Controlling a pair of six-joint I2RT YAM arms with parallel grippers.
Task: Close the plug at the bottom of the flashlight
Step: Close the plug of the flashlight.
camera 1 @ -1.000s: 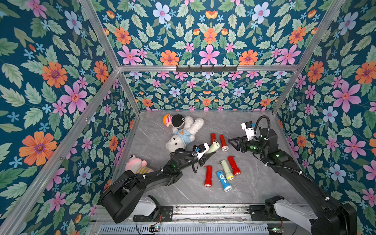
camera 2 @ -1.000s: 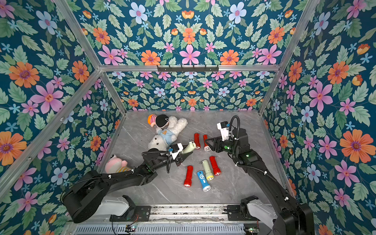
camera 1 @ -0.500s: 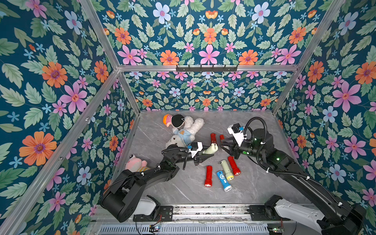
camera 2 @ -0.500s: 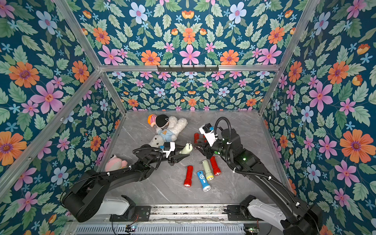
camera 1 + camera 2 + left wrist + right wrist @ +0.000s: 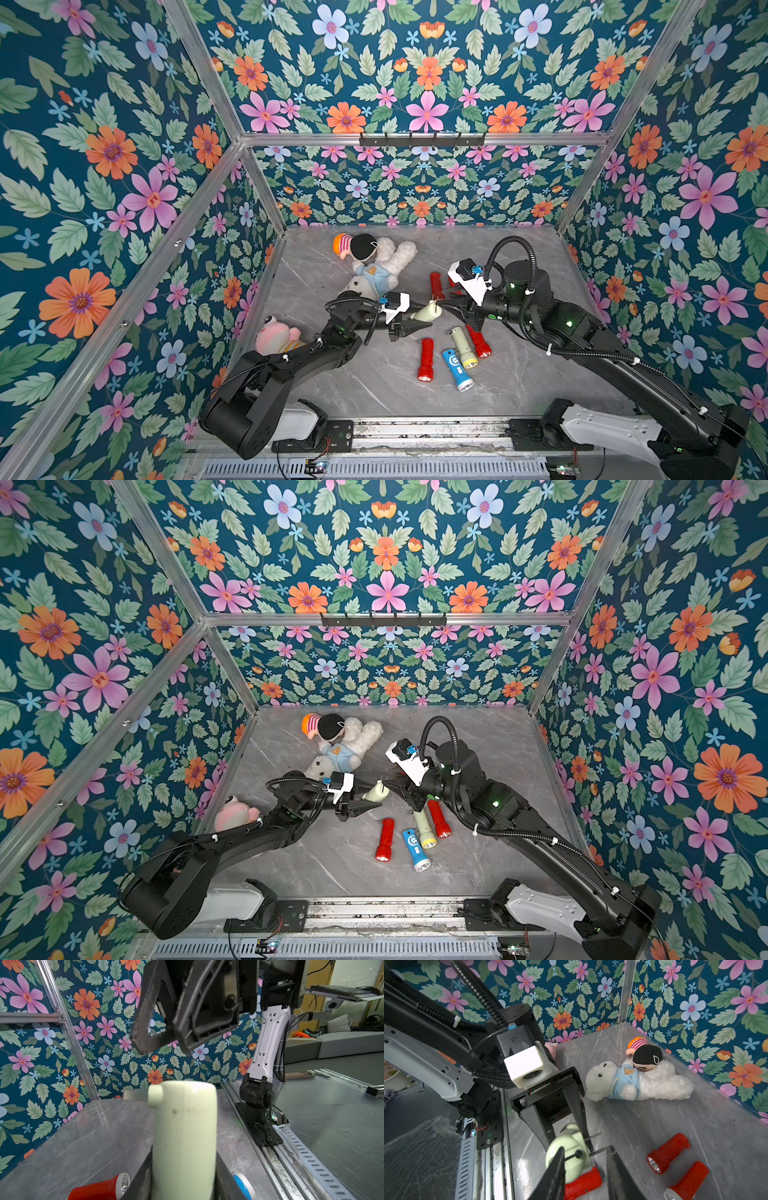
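A pale green flashlight (image 5: 424, 312) (image 5: 376, 791) is held off the table, my left gripper (image 5: 413, 321) (image 5: 184, 1184) shut on its body. The bottom end points toward the right arm. There the plug (image 5: 154, 1095) stands folded out, with its two metal prongs (image 5: 593, 1136) sticking sideways. My right gripper (image 5: 443, 305) (image 5: 586, 1149) is open at that end. One of its fingers (image 5: 558, 1163) lies across the round end, and the other's tip is by the end of a prong. In the left wrist view the right gripper (image 5: 164, 1045) hangs just beyond the flashlight (image 5: 185, 1126), apart from it.
On the grey table lie a red flashlight (image 5: 426, 359), a blue one (image 5: 456, 369), a pale one (image 5: 463, 352) and three more red ones (image 5: 478, 343) (image 5: 435, 284). A white teddy with a doll (image 5: 376, 270) lies behind, a pink plush (image 5: 276, 336) at the left wall.
My right gripper has swung left to the flashlight's bottom end and its jaws have narrowed. The left arm has turned the flashlight so its bottom end points toward the right gripper.
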